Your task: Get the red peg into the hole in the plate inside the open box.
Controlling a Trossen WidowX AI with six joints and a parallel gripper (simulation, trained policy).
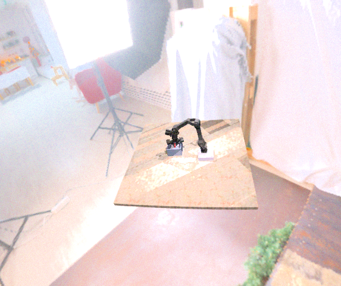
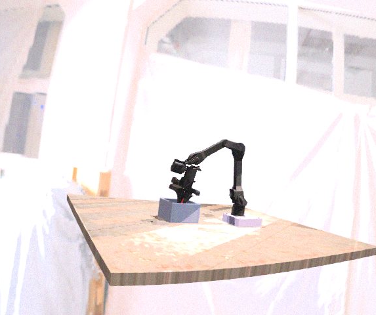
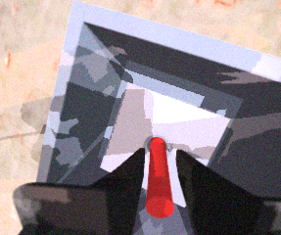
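The red peg stands in the open blue-grey box. In the wrist view its far end is at the hole in the white plate at the box bottom and covers most of the hole. How deep it sits cannot be told. My gripper reaches down into the box and is slightly open. The fingers stand on either side of the peg, with a visible gap on each side. The box walls hide the fingertips in the top and exterior views.
The arm's base stands on a pale lilac block to the right of the box. Both are on the wood-patterned table. The box walls stand around my fingers.
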